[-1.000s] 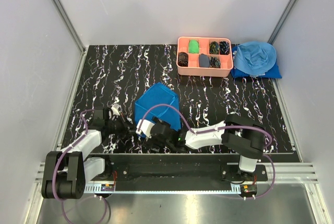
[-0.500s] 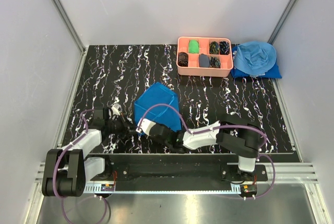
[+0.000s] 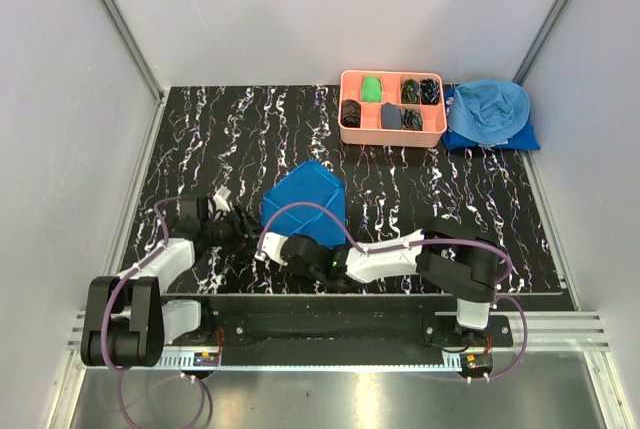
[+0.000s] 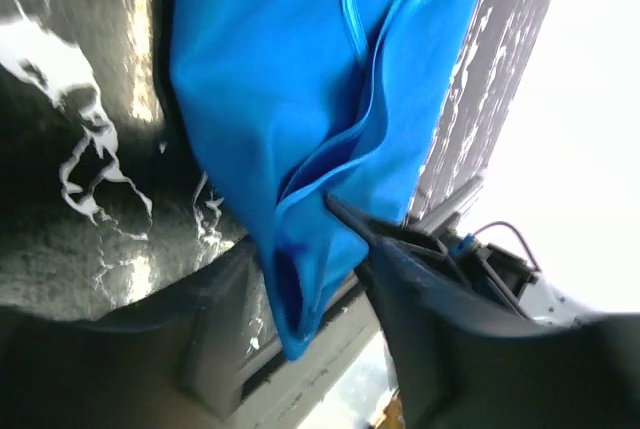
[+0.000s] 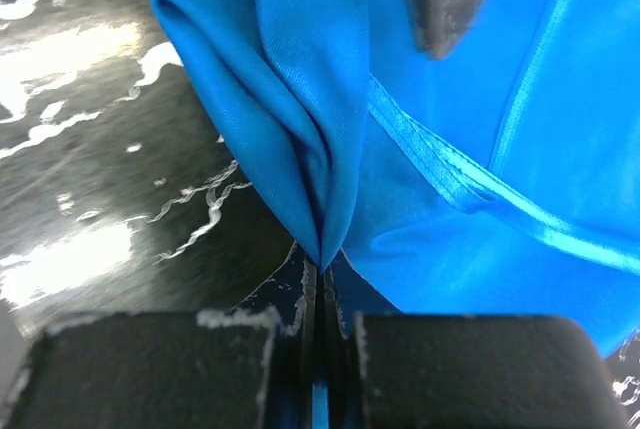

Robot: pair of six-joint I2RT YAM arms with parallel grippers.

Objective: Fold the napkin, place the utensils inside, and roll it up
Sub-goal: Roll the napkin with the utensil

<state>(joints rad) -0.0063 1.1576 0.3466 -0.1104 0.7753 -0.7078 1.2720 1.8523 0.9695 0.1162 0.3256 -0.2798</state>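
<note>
The royal-blue napkin (image 3: pixel 305 199) lies folded and rumpled on the black marbled table (image 3: pixel 200 149), near the front. My right gripper (image 3: pixel 268 246) is at its near-left corner. In the right wrist view that gripper (image 5: pixel 322 271) is shut, pinching a pointed fold of the napkin (image 5: pixel 330 119). My left gripper (image 3: pixel 243 230) sits just left of the cloth. In the left wrist view its jaws (image 4: pixel 300 249) stand apart, and a loose corner of the napkin (image 4: pixel 300 149) hangs between them unpinched. The utensils are out of view.
A pink compartment tray (image 3: pixel 391 139) with small dark and green items stands at the back right. Beside it lies a paler sky-blue heap of cloth (image 3: pixel 487 109). White walls close in the table on three sides, and the arms' base rail (image 3: pixel 330 314) runs along the near edge.
My right gripper has shut on the napkin's near-left corner. My left gripper has opened and let go of the cloth. The napkin has shifted slightly.
</note>
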